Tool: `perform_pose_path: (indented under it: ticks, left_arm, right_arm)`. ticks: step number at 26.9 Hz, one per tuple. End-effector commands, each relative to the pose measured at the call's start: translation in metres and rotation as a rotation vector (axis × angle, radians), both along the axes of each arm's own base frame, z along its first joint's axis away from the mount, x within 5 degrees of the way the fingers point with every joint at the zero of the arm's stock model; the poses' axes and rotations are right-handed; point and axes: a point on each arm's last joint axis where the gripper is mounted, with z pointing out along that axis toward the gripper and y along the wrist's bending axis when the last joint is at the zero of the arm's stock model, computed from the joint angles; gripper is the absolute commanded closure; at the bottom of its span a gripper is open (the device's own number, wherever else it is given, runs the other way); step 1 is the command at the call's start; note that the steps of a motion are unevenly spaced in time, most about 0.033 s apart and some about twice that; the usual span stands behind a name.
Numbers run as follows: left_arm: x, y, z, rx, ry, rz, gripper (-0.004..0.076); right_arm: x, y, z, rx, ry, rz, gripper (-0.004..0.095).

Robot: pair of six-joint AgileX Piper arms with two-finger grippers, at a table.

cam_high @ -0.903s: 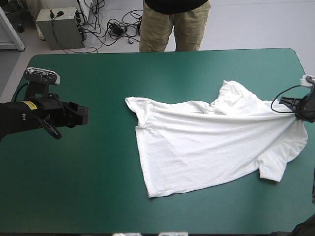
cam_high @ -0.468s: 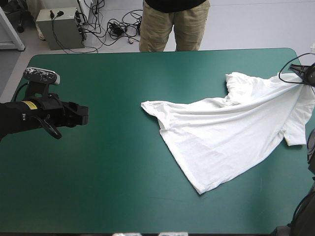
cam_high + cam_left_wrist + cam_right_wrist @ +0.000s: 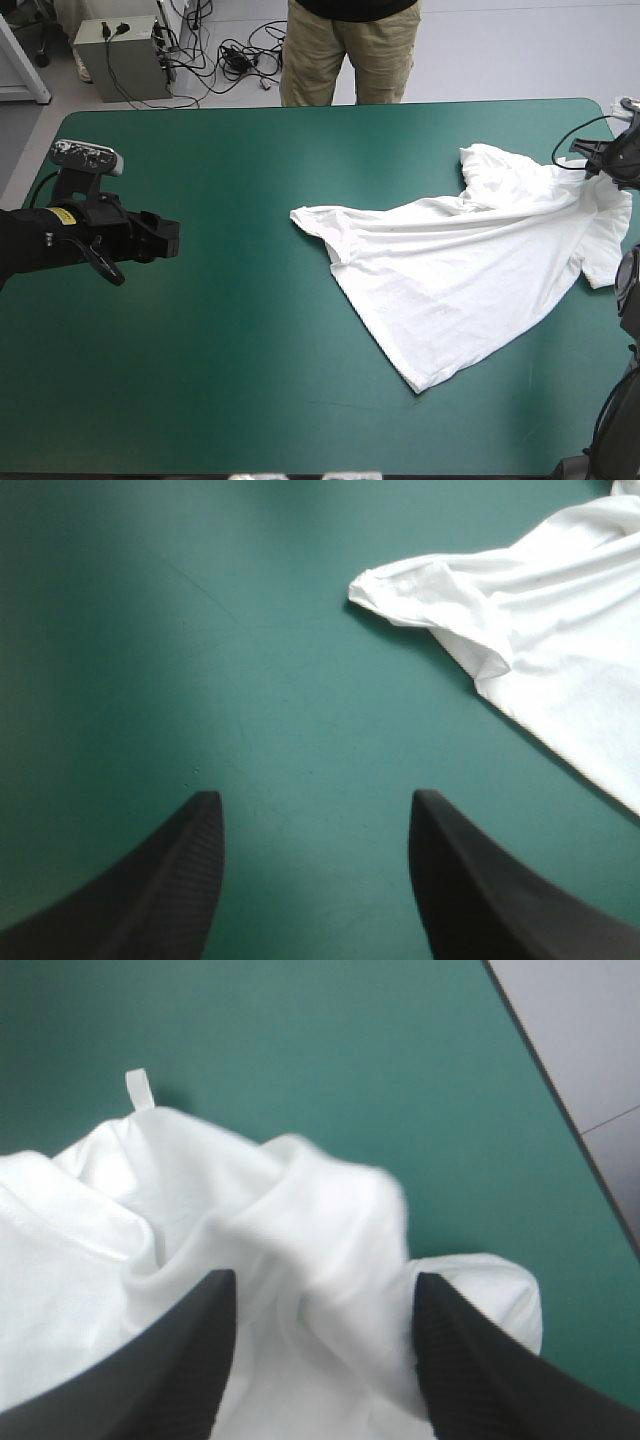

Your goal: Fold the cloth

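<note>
The right pincer (image 3: 322, 1278) hangs open at the upper right of the overhead picture, its two black fingers standing apart over a rumpled ridge of white cloth, so it grips nothing. That cloth is the T-shirt (image 3: 470, 260). It lies on the right half of the table (image 3: 250, 350) and fans out from the bunch under the pincer. One tip (image 3: 300, 215) reaches toward the middle of the frame, a hem corner (image 3: 418, 385) points to the lower right of centre, and a sleeve (image 3: 605, 262) lies close to the table's right edge. Far over at the left of the frame the left pincer (image 3: 165, 237) is open too. It hovers above bare teal-green cover, well apart from the shirt, with only the tip ahead of it. From where I stand, the worry is the bunch. If the right pincer closes there it may catch several layers at once, and any pull would drag the whole shirt askew rather than flatten it. The sleeve by the edge looks likely to slip over the side if the cloth is tugged that way. With the shirt lying slanted and creased, a fold started now would probably come out crooked.
</note>
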Motion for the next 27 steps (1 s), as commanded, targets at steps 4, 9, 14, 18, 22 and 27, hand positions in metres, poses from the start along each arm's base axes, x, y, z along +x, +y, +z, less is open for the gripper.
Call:
perform_pose_path:
  ticks: [4, 9, 14, 18, 22, 27]
  left_arm:
    - [-0.005, 0.002, 0.009, 0.007, -0.040, 0.013, 0.0323]
    - [-0.006, 0.004, 0.008, 0.047, -0.028, 0.011, 0.0323]
    - [-0.008, 0.006, 0.008, 0.066, -0.033, 0.018, 0.0323]
    - [-0.010, 0.006, 0.010, 0.067, -0.042, 0.019, 0.0323]
    - [-0.015, 0.001, 0.012, 0.086, -0.063, -0.011, 0.0323]
    - [-0.011, -0.005, 0.007, 0.194, -0.060, -0.048, 0.0322]
  right_arm:
    - [-0.027, 0.013, 0.077, 0.018, -0.131, 0.016, 0.0403]
    - [-0.058, 0.028, 0.129, 0.020, -0.210, 0.044, 0.0426]
    - [-0.096, 0.054, 0.155, 0.047, -0.227, 0.116, 0.0426]
    - [-0.130, 0.091, 0.154, 0.065, -0.192, 0.204, 0.0426]
    - [-0.180, 0.164, 0.149, 0.009, -0.131, 0.417, 0.0426]
    - [-0.235, 0.216, 0.154, -0.041, -0.150, 0.553, 0.0426]
